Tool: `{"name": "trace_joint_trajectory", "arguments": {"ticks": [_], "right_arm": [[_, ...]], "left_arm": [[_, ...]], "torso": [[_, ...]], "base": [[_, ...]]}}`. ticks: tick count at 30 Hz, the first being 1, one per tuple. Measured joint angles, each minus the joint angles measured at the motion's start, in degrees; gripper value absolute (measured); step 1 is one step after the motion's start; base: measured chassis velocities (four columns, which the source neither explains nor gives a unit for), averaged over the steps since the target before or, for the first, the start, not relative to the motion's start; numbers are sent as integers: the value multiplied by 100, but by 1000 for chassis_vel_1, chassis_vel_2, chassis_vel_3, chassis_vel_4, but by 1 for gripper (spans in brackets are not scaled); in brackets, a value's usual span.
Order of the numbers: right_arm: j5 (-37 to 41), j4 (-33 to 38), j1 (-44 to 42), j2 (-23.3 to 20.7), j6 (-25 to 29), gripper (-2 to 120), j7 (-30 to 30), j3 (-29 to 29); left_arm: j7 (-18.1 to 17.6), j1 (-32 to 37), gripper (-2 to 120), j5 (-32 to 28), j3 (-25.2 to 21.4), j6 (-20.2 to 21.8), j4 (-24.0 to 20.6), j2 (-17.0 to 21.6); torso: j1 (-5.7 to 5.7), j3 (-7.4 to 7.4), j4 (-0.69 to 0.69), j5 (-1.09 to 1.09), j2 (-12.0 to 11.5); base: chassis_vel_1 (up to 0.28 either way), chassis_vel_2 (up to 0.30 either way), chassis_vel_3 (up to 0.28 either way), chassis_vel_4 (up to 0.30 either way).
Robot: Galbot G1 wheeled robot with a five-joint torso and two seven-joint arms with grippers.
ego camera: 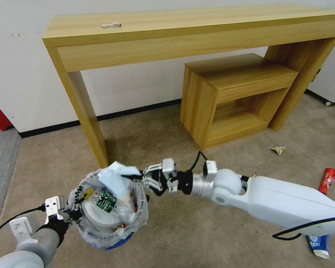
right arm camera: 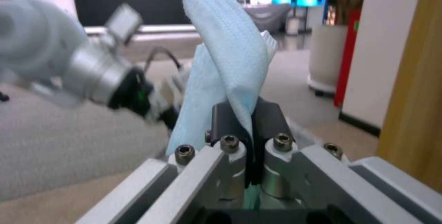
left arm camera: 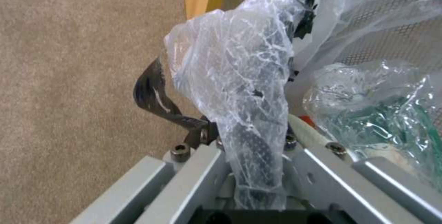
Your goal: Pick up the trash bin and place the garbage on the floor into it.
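Observation:
The trash bin (ego camera: 111,230), lined with a crinkled plastic bag, sits at the lower left of the head view. My left gripper (ego camera: 68,214) is shut on its rim. In the left wrist view the bag (left arm camera: 230,65) drapes over my left gripper (left arm camera: 216,113), beside the bin's mesh wall (left arm camera: 391,44). A white slipper (ego camera: 98,217) and a green-label bottle (ego camera: 108,201) lie inside. My right gripper (ego camera: 139,173) is shut on the blue mask (ego camera: 115,178), just above the bin's far rim. The right wrist view shows the mask (right arm camera: 226,44) pinched in my right gripper (right arm camera: 246,113).
On the beige floor (ego camera: 167,230) at the right lie a red packet (ego camera: 329,178), a blue-white paper cup (ego camera: 319,245) and a crumpled scrap (ego camera: 278,150). A tall wooden table leg (ego camera: 87,119) stands just behind the bin. A low wooden shelf (ego camera: 238,96) stands under the table.

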Motion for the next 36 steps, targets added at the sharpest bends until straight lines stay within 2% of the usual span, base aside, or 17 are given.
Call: {"name": "trace_joint_trajectory", "arguments": {"ticks": [4,22,24,25,28,29,31,33,36], "right_arm": [[-154,-162,-28,-15,8,0,105,-145],[-524,-516,-510,38,-9,1,403,-93],[-542,-535,-562,35,-6,8,402,-71],[-542,-535,-562,35,-6,8,402,-71],[-566,-544,-635,11,1,22,371,0],[-566,-544,-635,11,1,22,371,0],[-564,-522,-708,-31,-1,32,295,85],[-564,-513,-737,-44,-1,35,281,112],[-574,-504,-824,-65,-3,52,259,203]], "left_arm": [[-2,6,1,-35,-12,0,-53,6],[-5,98,1,-67,7,16,-253,-23],[-5,100,1,-69,7,17,-257,-18],[-5,100,1,-69,7,17,-257,-18],[-5,107,1,-67,15,17,-256,-24],[-5,107,1,-67,15,17,-256,-24],[-4,112,1,-64,22,17,-253,-27],[-4,111,1,-63,23,17,-253,-27],[-2,110,1,-62,33,18,-253,-35]], "torso": [[0,0,-1,0,0],[0,0,0,1,0],[0,0,-1,1,0],[0,0,-1,1,0],[0,0,0,1,0],[0,0,0,1,0],[0,0,0,1,0],[0,0,0,1,0],[0,0,-1,1,0]], "base": [[0,0,0,0],[0,0,0,0],[0,0,0,0],[0,0,0,0],[0,0,0,0],[0,0,0,0],[0,0,0,0],[0,0,0,0],[0,0,0,0]]}}
